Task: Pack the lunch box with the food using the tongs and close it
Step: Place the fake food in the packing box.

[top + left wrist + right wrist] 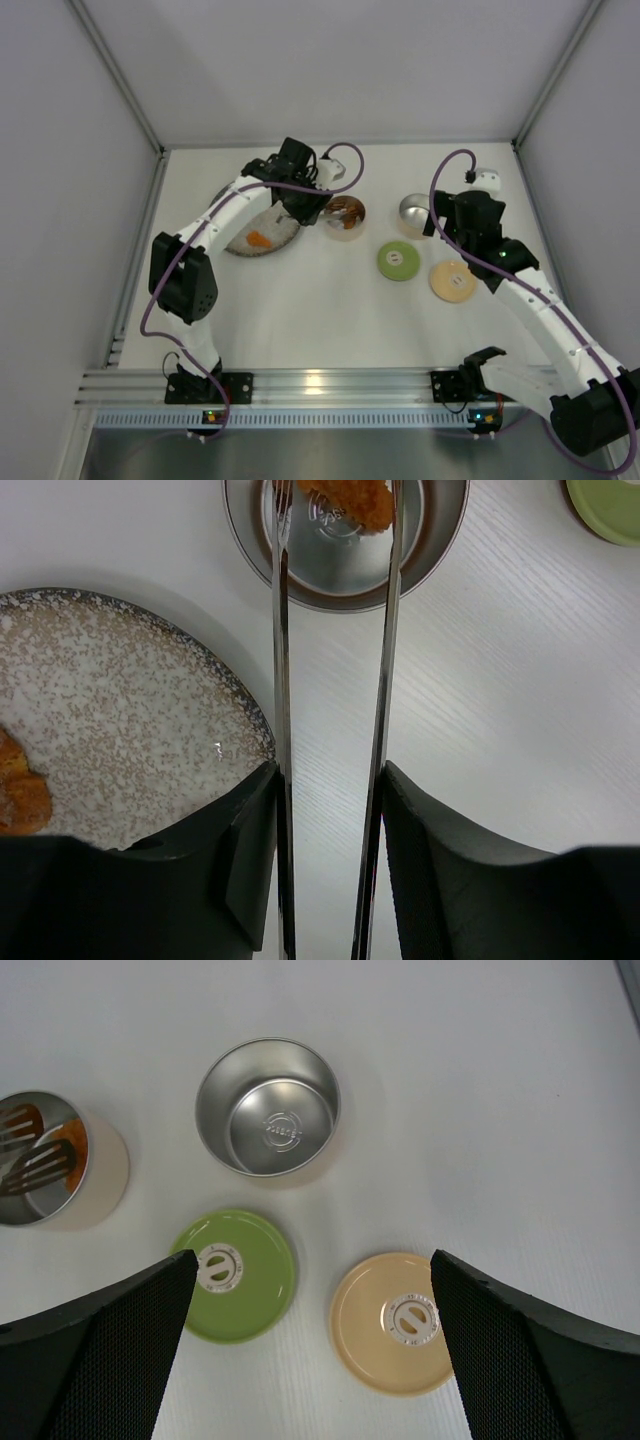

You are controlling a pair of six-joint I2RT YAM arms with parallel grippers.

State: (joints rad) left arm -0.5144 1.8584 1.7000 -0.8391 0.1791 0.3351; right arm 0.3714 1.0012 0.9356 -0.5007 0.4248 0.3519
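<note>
Plainly, the left tool [330,815] gripped the tongs [281,680] over the tin [445,540], an orange chunk [350,498] at their tips; a sticky release could drag it out of the tin. The right tool [312,1260] gaped empty.

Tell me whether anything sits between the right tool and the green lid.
Nothing visible does. The right tool hangs open, and the green lid lies uncovered on the table below it, apart from the tan lid and the empty tin.
</note>
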